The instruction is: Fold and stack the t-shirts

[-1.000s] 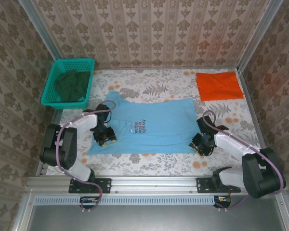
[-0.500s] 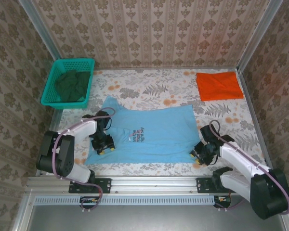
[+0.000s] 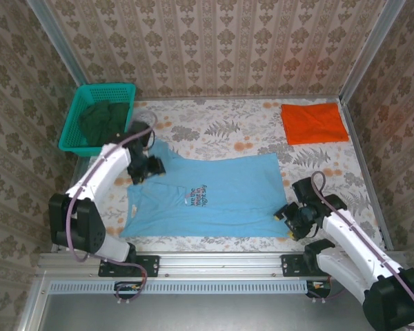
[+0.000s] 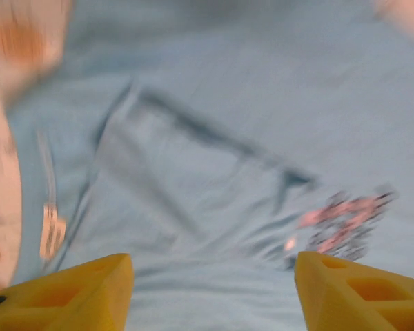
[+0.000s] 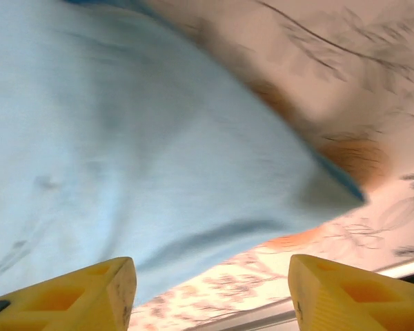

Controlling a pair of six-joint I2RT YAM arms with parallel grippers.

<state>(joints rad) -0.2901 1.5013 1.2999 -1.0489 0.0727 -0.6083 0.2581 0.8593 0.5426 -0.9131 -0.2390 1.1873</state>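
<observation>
Overhead look at a flower-patterned table [image 3: 214, 127], described from the near edge outward.

Nearest, on the right: right gripper [image 3: 294, 219], released, yellow fingers spread wide with nothing between them, poised over the near right corner of the light-blue t-shirt [image 3: 221, 196]. Confirmed from its wrist, where that corner of blue cloth lies flat on the table below the open gripper [image 5: 210, 265].

Across the middle: light-blue t-shirt laid out sideways, neck to the left and hem to the right, printed lettering facing up. Near side, sleeve included, already folded over onto the body.

Further back on the left: left gripper [image 3: 146, 167], also released and holding nothing, over the shirt's far shoulder.

Far left corner: teal basket [image 3: 76, 110] holding crumpled dark green cloth [image 3: 100, 121]; cannot tell what garment.

Far right corner: orange t-shirt [image 3: 314, 123], folded into a neat rectangle.

Judged progress: one shirt folded and set aside; the rest of the folding and the stacking of the blue one left to do.
</observation>
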